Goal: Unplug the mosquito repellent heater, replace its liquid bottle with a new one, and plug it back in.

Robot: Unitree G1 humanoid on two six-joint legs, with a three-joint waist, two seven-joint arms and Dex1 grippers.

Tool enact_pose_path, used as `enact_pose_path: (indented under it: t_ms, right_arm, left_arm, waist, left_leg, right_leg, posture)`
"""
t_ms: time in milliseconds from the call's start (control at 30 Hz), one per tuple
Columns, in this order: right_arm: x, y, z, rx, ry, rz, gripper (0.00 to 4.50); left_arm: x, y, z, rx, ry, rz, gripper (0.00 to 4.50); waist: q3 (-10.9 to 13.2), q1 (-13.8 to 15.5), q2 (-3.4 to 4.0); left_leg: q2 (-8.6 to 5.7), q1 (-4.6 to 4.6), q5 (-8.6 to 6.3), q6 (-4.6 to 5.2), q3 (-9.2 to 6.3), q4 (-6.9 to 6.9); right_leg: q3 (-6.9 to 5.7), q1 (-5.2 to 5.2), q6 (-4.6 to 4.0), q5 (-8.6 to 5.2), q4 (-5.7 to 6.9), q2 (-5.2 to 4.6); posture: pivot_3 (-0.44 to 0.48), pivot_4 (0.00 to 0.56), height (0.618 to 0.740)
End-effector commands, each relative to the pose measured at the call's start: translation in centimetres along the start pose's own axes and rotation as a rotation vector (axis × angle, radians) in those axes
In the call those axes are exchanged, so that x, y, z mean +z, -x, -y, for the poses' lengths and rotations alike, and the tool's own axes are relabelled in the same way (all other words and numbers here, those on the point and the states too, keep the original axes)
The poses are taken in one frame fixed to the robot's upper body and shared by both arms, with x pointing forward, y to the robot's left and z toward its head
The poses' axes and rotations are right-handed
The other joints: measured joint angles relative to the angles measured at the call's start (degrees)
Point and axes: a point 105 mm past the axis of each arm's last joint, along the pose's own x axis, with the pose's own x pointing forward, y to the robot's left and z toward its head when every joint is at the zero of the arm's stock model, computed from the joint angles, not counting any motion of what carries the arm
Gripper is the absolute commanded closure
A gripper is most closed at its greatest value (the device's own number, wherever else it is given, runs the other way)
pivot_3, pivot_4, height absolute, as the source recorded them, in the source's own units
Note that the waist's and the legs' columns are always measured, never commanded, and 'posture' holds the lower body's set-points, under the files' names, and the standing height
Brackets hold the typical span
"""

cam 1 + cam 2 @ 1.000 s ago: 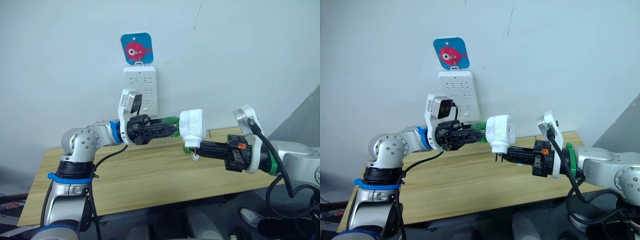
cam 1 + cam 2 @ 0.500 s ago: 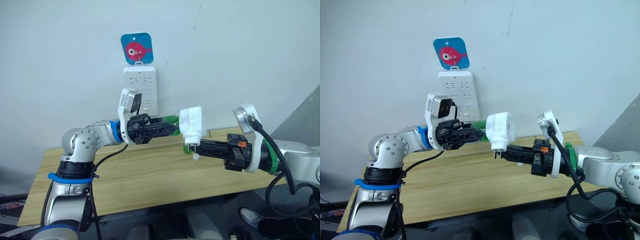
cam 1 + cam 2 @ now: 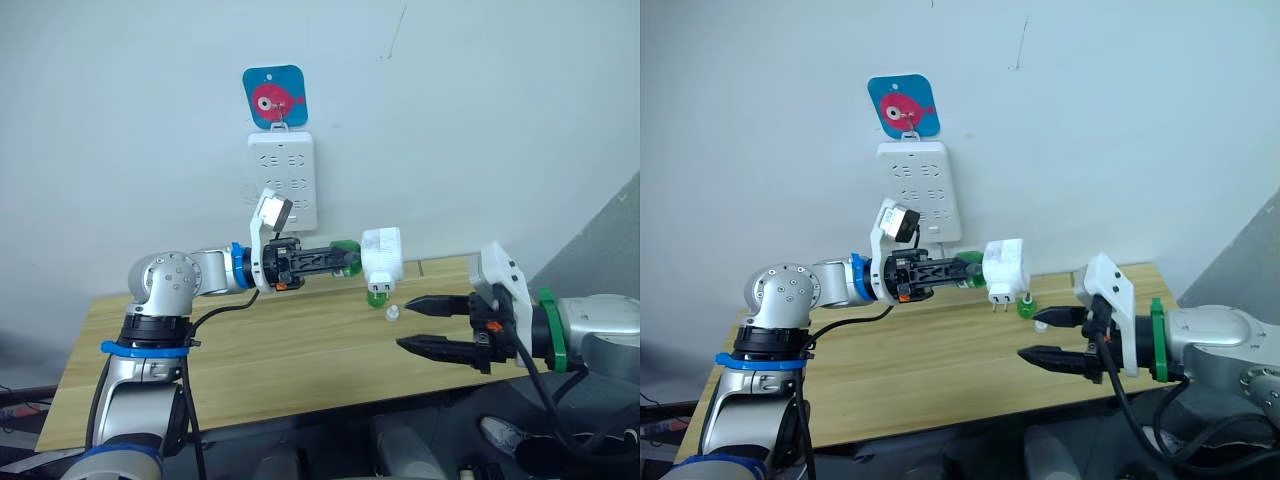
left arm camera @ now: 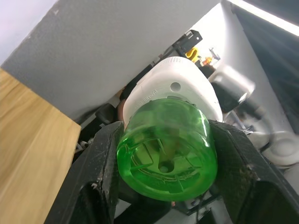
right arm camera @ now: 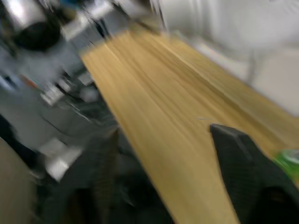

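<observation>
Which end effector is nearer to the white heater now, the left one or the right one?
The left. The left end effector grips the green bottle fixed to the heater. The right end effector is open, lower down and apart from the heater.

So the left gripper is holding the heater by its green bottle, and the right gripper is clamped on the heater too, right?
Not quite. The left gripper does hold the mosquito repellent heater by its green bottle, but the right gripper is open and apart from it, over the wooden table, as the left eye view shows.
</observation>
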Motion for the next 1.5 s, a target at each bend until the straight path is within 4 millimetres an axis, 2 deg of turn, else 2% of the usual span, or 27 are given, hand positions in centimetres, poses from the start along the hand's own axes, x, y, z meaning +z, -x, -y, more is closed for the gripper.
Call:
enact_pose_path:
  t_ms: [33,133,167,267,333,467,633,1133,1400,1500]
  right_arm:
    - [0.1,1.0,1.4,-0.093,0.303,-0.024,0.0]
    - [-0.5,2.3,3.5,-0.184,0.677,-0.084,0.0]
    - [0.3,2.5,3.7,-0.204,0.832,-0.053,0.0]
    - [2.2,2.5,3.3,-0.22,1.113,0.061,0.0]
    - [2.8,2.1,2.8,-0.204,1.188,0.124,0.0]
    - [3.0,0.8,2.1,-0.16,1.248,0.189,0.0]
    - [1.9,-0.5,1.3,-0.06,1.266,0.18,0.0]
    - [5.3,-1.8,1.0,-0.111,1.437,0.325,0.0]
    - [4.8,-2.4,0.7,-0.09,1.432,0.328,0.0]
    - [4.7,-2.5,0.7,-0.088,1.427,0.336,0.58]
  left_arm:
    - [0.5,0.3,1.2,-0.061,0.011,-0.012,2.1]
    - [-0.3,0.7,1.3,-0.075,0.065,-0.05,2.1]
    - [-0.7,0.9,1.3,-0.076,0.08,-0.072,2.1]
    - [-1.5,1.0,1.3,-0.088,0.102,-0.121,2.1]
    - [-1.7,0.9,1.5,-0.102,0.107,-0.134,2.1]
    - [-1.8,0.7,1.7,-0.12,0.11,-0.15,2.1]
    - [-1.9,0.4,2.0,-0.136,0.115,-0.168,2.1]
    - [-1.1,-0.7,2.3,-0.126,0.122,-0.187,2.1]
    - [-0.9,-0.7,1.8,-0.108,0.135,-0.164,2.1]
    - [-1.1,-0.5,1.6,-0.103,0.14,-0.16,2.1]
  waist:
    - [0.0,-0.06,0.0]
    - [0.02,-0.26,-0.03]
    - [0.02,-0.44,-0.03]
    - [0.02,-1.08,-0.02]
    - [0.02,-1.41,-0.01]
    - [0.02,-1.61,-0.01]
    - [0.02,-1.57,-0.01]
    - [0.0,-2.54,0.01]
    - [0.0,-3.14,0.02]
    - [0.0,-3.12,0.02]
  left_leg:
    - [0.0,0.01,0.0,0.0,0.03,0.0]
    - [-0.01,0.02,0.0,-0.01,0.11,0.0]
    - [-0.01,0.02,0.0,-0.02,0.15,0.0]
    - [0.0,0.04,0.01,-0.03,0.21,-0.01]
    - [0.02,0.05,0.01,-0.04,0.15,-0.04]
    - [0.02,0.08,0.01,-0.04,-0.07,-0.04]
    - [-0.03,0.08,0.01,-0.04,-0.13,-0.02]
    - [-0.03,0.1,0.01,-0.04,-0.23,-0.01]
    - [0.0,0.1,0.01,-0.05,-0.33,0.0]
    - [-0.02,0.1,0.02,-0.06,-0.34,0.0]
  right_leg:
    - [0.01,0.01,0.02,-0.01,0.0,0.0]
    - [0.03,0.0,0.03,-0.02,0.0,0.0]
    - [0.02,0.0,0.03,-0.02,0.0,0.01]
    - [0.04,0.0,0.02,-0.02,0.04,0.0]
    - [0.03,0.0,0.0,-0.02,0.09,0.0]
    - [0.04,0.0,-0.19,0.09,0.15,-0.1]
    - [0.03,0.01,-0.29,0.15,0.17,-0.12]
    - [0.02,0.02,-0.32,0.17,0.22,-0.24]
    - [0.02,0.02,-0.33,0.17,0.26,-0.24]
    - [0.01,0.03,-0.33,0.17,0.26,-0.26]
  posture:
    - [-0.247,0.093,0.74]
    - [-0.259,0.094,0.74]
    - [-0.268,0.093,0.74]
    - [-0.268,0.093,0.74]
    - [-0.268,0.093,0.74]
    - [-0.268,0.093,0.74]
    - [-0.268,0.093,0.74]
    - [-0.291,0.091,0.74]
    - [-0.29,0.092,0.74]
    - [-0.29,0.092,0.74]
